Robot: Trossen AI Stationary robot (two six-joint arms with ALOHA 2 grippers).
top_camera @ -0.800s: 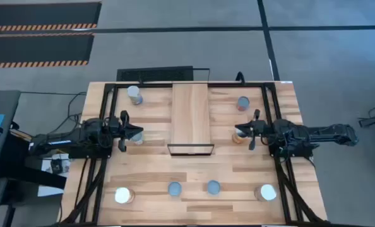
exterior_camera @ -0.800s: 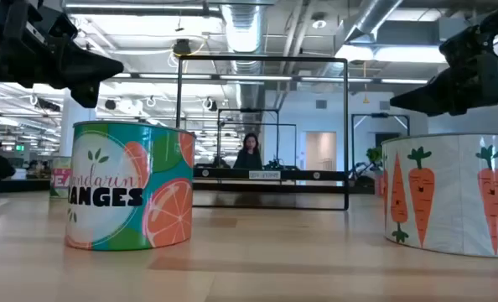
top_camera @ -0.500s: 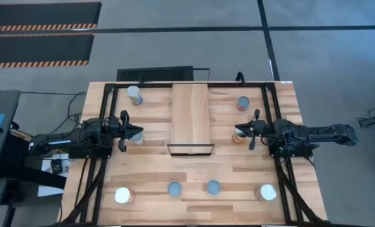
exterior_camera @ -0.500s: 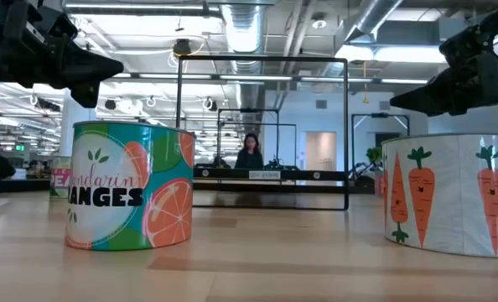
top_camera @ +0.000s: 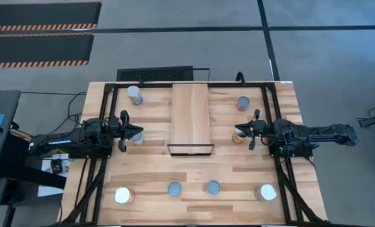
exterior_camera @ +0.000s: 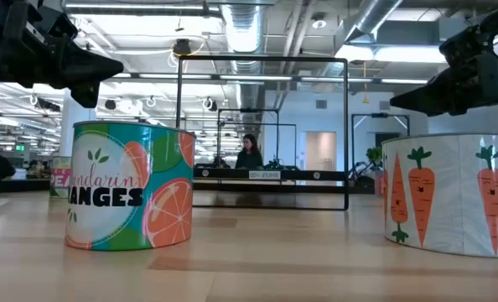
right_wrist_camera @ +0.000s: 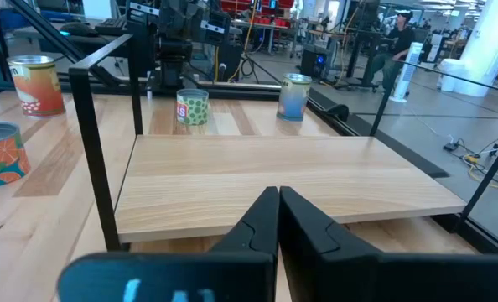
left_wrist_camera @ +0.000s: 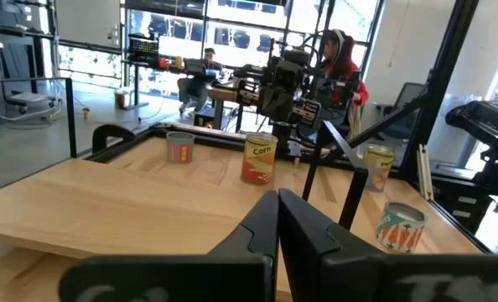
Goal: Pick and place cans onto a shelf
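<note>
From above, the tabletop [top_camera: 194, 170] carries the shelf [top_camera: 190, 116] at its far-edge middle, eight cans [top_camera: 175, 188] around it. The left gripper [top_camera: 137, 133] and right gripper [top_camera: 241, 131], both pinched closed and empty, flank it. The low view reads labels: oranges can [exterior_camera: 130, 186], carrots can [exterior_camera: 450, 193].

Shelf [top_camera: 190, 117] mid-table, cans [top_camera: 174, 188] along the near edge, more cans at both sides.
</note>
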